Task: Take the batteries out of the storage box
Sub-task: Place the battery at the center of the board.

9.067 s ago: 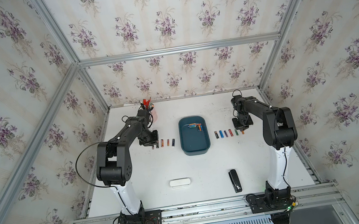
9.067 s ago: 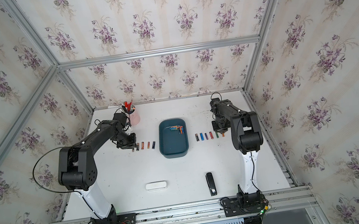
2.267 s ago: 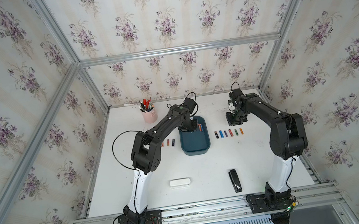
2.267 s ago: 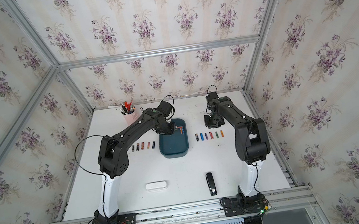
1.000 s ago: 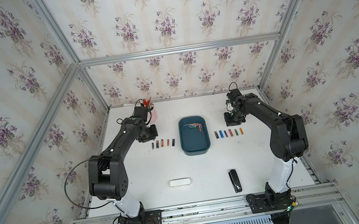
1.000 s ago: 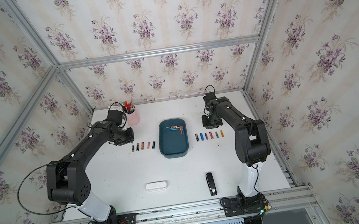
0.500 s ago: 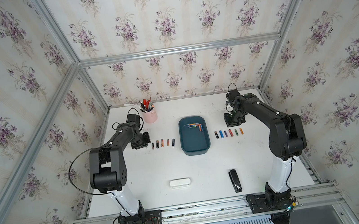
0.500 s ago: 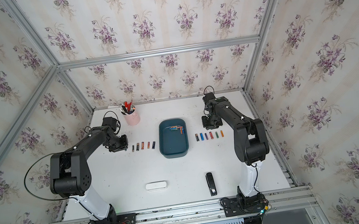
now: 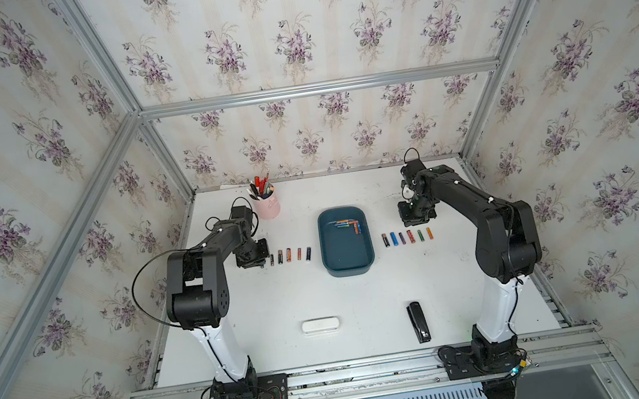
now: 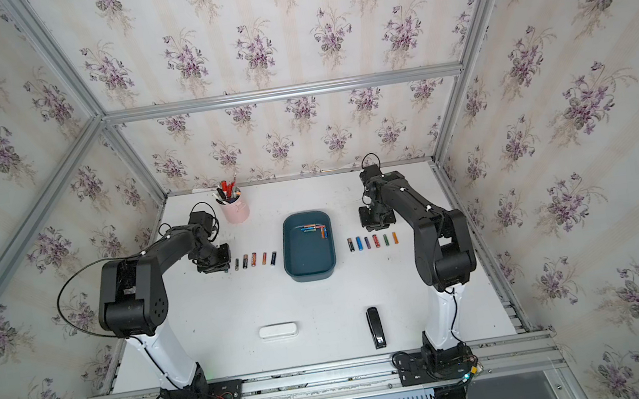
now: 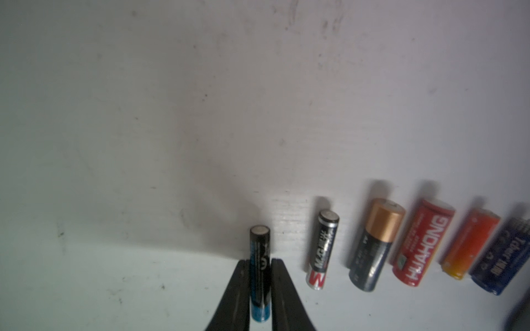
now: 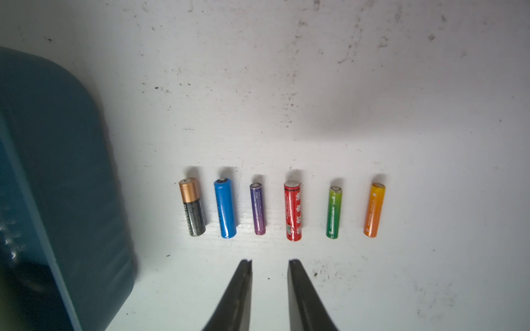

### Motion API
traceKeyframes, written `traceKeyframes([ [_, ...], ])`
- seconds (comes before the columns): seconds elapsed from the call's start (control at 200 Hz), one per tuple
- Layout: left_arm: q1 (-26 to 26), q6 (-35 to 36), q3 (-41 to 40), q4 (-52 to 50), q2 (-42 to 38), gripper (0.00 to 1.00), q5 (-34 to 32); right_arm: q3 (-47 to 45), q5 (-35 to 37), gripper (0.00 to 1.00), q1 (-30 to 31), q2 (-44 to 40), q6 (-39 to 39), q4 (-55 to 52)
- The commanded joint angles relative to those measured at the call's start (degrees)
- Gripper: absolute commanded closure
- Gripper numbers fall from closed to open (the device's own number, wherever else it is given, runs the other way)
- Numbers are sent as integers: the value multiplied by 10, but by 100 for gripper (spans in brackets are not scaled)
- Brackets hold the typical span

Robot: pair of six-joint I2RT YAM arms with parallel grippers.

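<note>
Left gripper, at the left end of the left row: fingers clenched on a slim black battery. Its long axis is parallel to the row's five batteries, flat end pointing away from the gripper. Contact with the table: cannot tell.

Box sits mid-table, long axis front to back. The batteries inside are bunched at its far end, most lying across the box and two along it.

Right row: six batteries near the box, axes front to back.

Right gripper is raised near that row, fingers apart, nothing between them.
</note>
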Motion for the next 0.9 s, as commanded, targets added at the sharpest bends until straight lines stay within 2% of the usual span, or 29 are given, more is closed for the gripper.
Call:
traceKeyframes([
  [0.0,-1,7,3,9,6,81,5,6,6,72,0,3,1,-4],
  [0.545,-2,15,9,-2,7,78,0,7,11,72,1,-6,1,-1],
  [0.894,-3,11,20,-15,-16,71,2,9,10,72,1,-11,1,-3],
])
